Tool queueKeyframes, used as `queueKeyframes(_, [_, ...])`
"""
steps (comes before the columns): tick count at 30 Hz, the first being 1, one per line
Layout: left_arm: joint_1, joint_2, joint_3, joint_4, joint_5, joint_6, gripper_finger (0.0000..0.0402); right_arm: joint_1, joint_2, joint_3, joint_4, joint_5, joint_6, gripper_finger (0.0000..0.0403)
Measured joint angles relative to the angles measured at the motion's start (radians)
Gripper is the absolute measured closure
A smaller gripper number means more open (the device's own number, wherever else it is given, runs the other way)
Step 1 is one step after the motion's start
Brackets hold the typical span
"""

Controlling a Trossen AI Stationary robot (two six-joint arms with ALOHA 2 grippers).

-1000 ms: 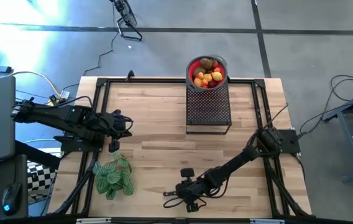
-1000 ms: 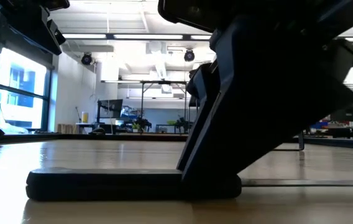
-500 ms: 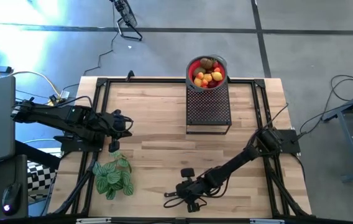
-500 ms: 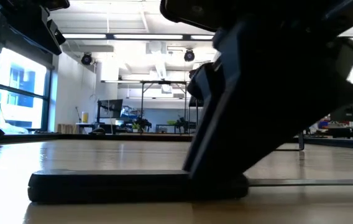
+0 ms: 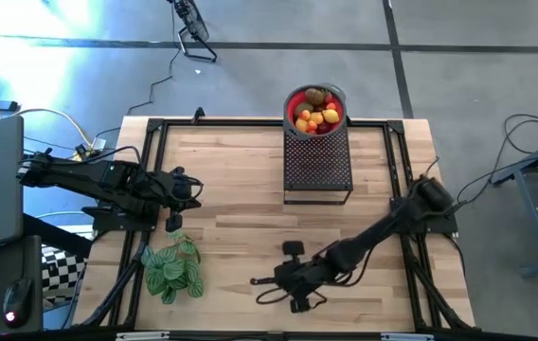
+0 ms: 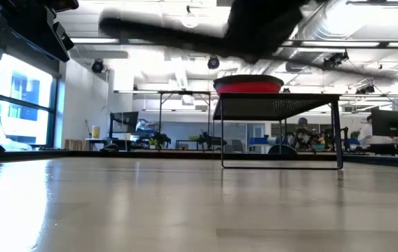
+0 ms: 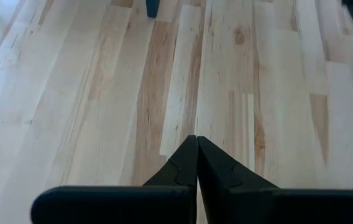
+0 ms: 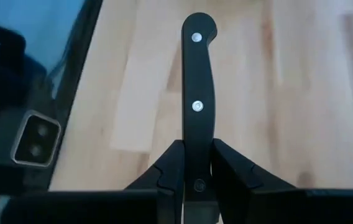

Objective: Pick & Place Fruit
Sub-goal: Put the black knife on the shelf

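- The right pincer (image 8: 195, 171) is clamped on the black handle of a knife (image 8: 196, 93); the handle runs straight out between the two fingers (image 8: 167, 168), and its two rivets show.
- The knife's blade is hidden behind the pincer in the right wrist view, and in the high view it cannot be made out against the dark arm.
- In the high view the right pincer (image 5: 293, 275) sits over the near middle of the bench (image 5: 241, 180), close to the near edge.
- In the low view the knife handle (image 6: 164, 31) appears as a dark blurred bar high up, clear of the bench surface.
- The fruit (image 5: 317, 112) lies piled in a red bowl (image 5: 296, 98) on a dark mesh stand (image 5: 317, 166) at the far edge of the bench; single pieces are hard to separate.
- From the low view only the bowl's red rim (image 6: 248, 85) shows above the stand; the fruit is hidden.
- The left pincer (image 7: 196, 165) is clenched on nothing, hovering over bare wood at the left side of the bench.
- A green leafy plant (image 5: 170, 265) stands near the bench's left near corner, just beside the left pincer (image 5: 172, 222).
- Open wood lies between the stand and the right pincer.
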Motion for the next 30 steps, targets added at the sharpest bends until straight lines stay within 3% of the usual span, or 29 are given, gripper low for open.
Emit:
queueKeyframes(9, [0.0,0.0,0.0,0.004,0.0,0.0,0.0402,-0.06,-0.207,0.001,-0.181,0.128,-0.077,0.0348])
queueKeyframes(15, [0.0,0.0,0.0,0.01,-0.001,0.0,0.0402,-0.16,-0.311,0.001,-0.298,0.193,-0.141,0.0348])
queueKeyframes(23, [0.0,0.0,0.0,0.013,-0.021,0.001,0.0402,-0.354,-0.358,0.0,-0.382,0.175,-0.357,0.0348])
queueKeyframes(30, [0.0,0.0,0.0,0.012,-0.021,0.001,0.0402,-0.539,-0.36,0.001,-0.426,0.121,-0.441,0.0348])
